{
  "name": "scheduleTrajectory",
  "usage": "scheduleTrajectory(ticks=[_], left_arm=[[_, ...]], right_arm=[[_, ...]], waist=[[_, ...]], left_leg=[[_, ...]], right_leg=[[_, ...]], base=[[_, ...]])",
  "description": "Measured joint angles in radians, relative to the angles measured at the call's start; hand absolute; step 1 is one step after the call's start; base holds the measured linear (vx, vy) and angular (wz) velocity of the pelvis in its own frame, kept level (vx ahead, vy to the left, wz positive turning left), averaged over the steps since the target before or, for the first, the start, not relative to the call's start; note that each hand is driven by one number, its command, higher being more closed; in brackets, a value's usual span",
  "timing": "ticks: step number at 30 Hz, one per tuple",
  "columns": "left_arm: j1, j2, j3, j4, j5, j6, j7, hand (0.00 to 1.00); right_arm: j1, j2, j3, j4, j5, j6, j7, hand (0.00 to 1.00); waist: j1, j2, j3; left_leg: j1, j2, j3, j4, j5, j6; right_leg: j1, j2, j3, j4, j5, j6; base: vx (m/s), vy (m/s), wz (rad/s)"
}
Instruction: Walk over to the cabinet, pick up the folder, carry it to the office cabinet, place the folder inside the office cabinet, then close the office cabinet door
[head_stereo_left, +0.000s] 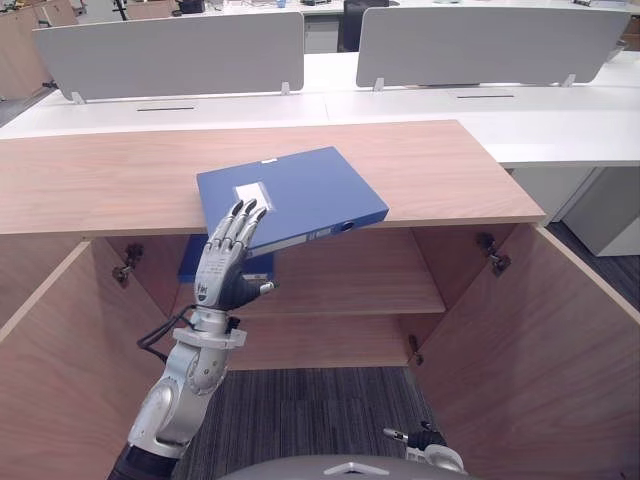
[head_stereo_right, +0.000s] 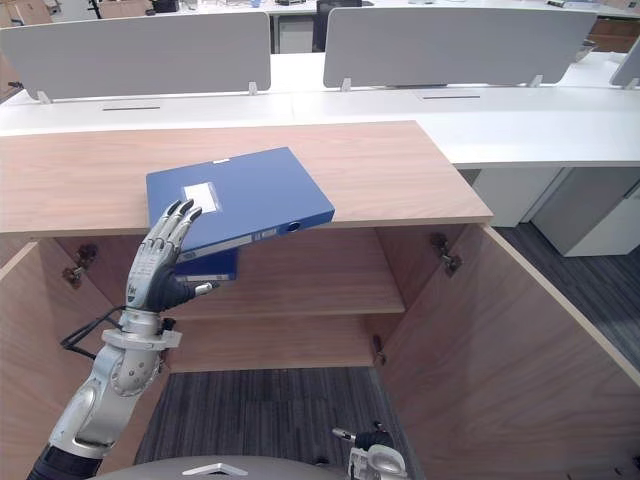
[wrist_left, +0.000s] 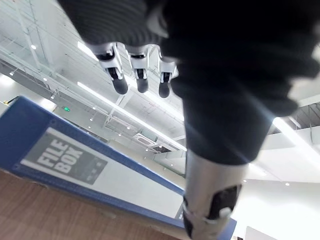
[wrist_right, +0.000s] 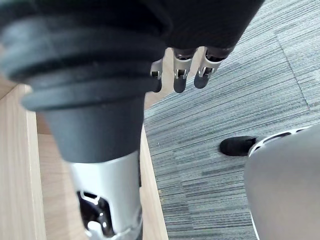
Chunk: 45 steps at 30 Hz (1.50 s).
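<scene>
Your landmark is the cabinet (head_stereo_left: 430, 170), with both doors swung wide. On its top surface, at the front edge, lies the blue folder (head_stereo_left: 305, 190). Its long axis runs roughly along that edge but skewed, so the left end juts out past the edge over the open compartment while the right end stays on the wood. The spine faces you, and the pale label sits toward the left end of the upper face.

A second blue folder (head_stereo_right: 215, 265) lies on the cabinet's shelf (head_stereo_left: 350, 285), under the overhang.

Your left hand (head_stereo_left: 222, 275) is raised in front of the opening with its fingers straight and close together. Their tips are at the folder's overhanging left corner; you cannot tell whether they press on it.

Your right hand (wrist_right: 180, 75) hangs low by the right door with its fingers loose, over the carpet.
</scene>
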Motion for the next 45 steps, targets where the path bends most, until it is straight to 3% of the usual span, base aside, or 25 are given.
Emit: scheduleTrajectory(ticks=[13,24,25,34,45], left_arm=[[-0.098,-0.007,-0.027,0.153,0.173,0.106,0.004,0.0],[-0.123,-0.007,0.011,0.218,0.252,0.146,0.001,0.0],[-0.123,-0.007,0.016,0.218,0.252,0.152,0.001,1.0],[-0.15,0.004,0.094,0.223,0.286,0.174,0.001,1.0],[-0.156,0.016,0.095,0.169,0.279,0.15,0.025,1.0]], right_arm=[[0.001,0.001,-0.026,0.003,0.01,0.004,0.009,0.0],[0.004,0.001,-0.05,0.003,0.041,0.014,0.032,0.0],[0.004,0.001,-0.051,0.003,0.042,0.015,0.034,0.0],[0.005,0.001,-0.052,0.0,0.045,0.018,0.053,0.0],[0.011,-0.004,-0.047,-0.002,0.052,0.018,0.069,0.0]], waist=[[-0.022,-0.001,-0.018],[-0.033,-0.001,-0.018],[-0.034,-0.001,-0.018],[-0.043,-0.004,-0.017],[-0.042,-0.006,-0.016]], left_leg=[[0.0,-0.003,0.02,-0.015,-0.003,0.003],[0.001,-0.002,0.022,-0.016,-0.003,0.003],[0.001,-0.002,0.022,-0.016,-0.003,0.002],[0.001,-0.001,0.023,-0.017,-0.007,-0.002],[-0.008,-0.001,0.023,-0.017,-0.007,-0.002]], right_leg=[[-0.02,0.001,0.023,-0.001,0.002,0.002],[-0.02,0.001,0.024,-0.001,0.002,0.002],[-0.02,0.001,0.024,-0.001,0.002,0.002],[-0.02,0.002,0.025,-0.002,0.002,0.002],[-0.029,0.002,0.024,-0.002,0.001,0.004]], base=[[0.0,-0.002,-0.05],[-0.02,-0.009,0.0],[0.0,0.0,0.0],[-0.01,-0.005,0.0],[0.0,0.0,0.0]])
